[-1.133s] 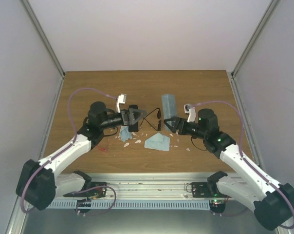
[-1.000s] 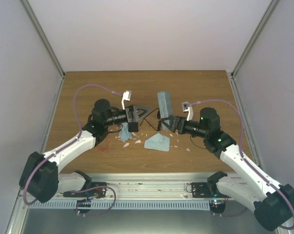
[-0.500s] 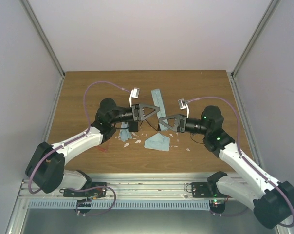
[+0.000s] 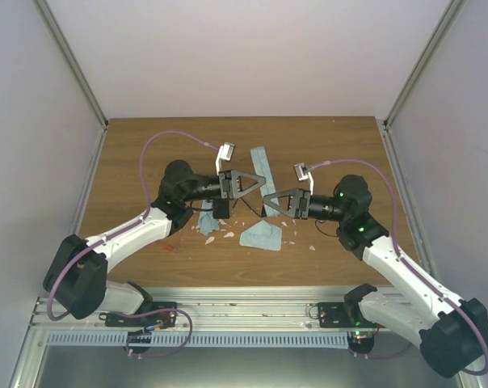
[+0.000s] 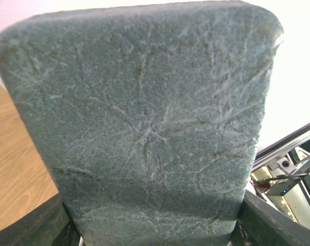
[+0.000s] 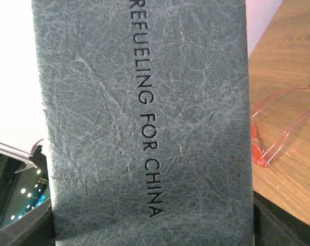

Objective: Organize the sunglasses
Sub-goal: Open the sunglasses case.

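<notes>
Sunglasses (image 4: 264, 211) are mostly hidden in the top view. Only a thin dark piece shows on the table (image 4: 147, 153), right below the spot where the two grippers meet, and I cannot tell how they lie.

A second ago their black wire frame lay in plain sight in the gap between the arms. Back then only the right gripper (image 4: 265, 199) held the grey soft case (image 4: 258, 160), standing it up with its broad face toward the camera. The left gripper (image 4: 262, 179) hung well apart from it, spread wide.

Now the left arm has reached across to the middle. The case is turned so it shows only as a narrow strip past the left gripper's tip. Almost nothing has changed in the last half second.

In the left wrist view the case (image 5: 144, 128) fills the picture, and the dark fingers (image 5: 37, 225) sit against both of its side edges, clamped on it. In the right wrist view the case (image 6: 144, 128), printed with "REFUELING FOR CHINA", stands between the right fingers (image 6: 278, 225), also gripped.

A pair of red see-through glasses (image 6: 278, 136) lies on the wood beside it. A blue cloth (image 4: 260, 236) and pale scraps (image 4: 228, 235) lie near the grippers.
</notes>
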{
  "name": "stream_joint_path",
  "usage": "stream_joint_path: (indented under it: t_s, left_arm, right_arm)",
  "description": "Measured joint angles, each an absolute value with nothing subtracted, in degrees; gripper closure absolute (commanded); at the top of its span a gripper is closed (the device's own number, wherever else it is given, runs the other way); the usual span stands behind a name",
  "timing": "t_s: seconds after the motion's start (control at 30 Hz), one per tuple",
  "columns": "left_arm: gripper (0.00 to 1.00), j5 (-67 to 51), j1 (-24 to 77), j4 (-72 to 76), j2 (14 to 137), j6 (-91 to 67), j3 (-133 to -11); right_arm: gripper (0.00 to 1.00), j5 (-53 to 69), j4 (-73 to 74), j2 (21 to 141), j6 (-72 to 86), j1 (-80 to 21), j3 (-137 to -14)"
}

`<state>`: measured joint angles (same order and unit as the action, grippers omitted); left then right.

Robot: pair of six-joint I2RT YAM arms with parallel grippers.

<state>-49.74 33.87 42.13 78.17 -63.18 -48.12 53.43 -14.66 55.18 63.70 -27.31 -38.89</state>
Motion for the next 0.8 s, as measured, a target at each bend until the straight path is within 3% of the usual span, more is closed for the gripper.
stream_joint_path:
  t_s: [0.17,0.33,0.63,0.8]
  left_arm:
    - [0.46,-50.50,33.89,41.06,78.17,-63.40,-48.80]
    - [0.49,-51.13,34.04,39.00,78.17,-62.30,-48.95]
    - [0.51,-51.35,34.02,35.03,77.14,-59.96,-49.71]
    - [0.52,-51.20,34.09,34.15,75.75,-60.16,-49.74]
  right_arm:
    - [0.14,53.47,-14.31,55.18,62.83,-27.31,-39.09]
    - [0.14,51.66,-11.16,54.78,60.23,-27.24,-40.73]
    - [0.40,49.47,-9.21,53.49,60.12,-27.09,-40.71]
    - [0.49,48.88,-11.97,51.75,65.14,-27.38,-39.48]
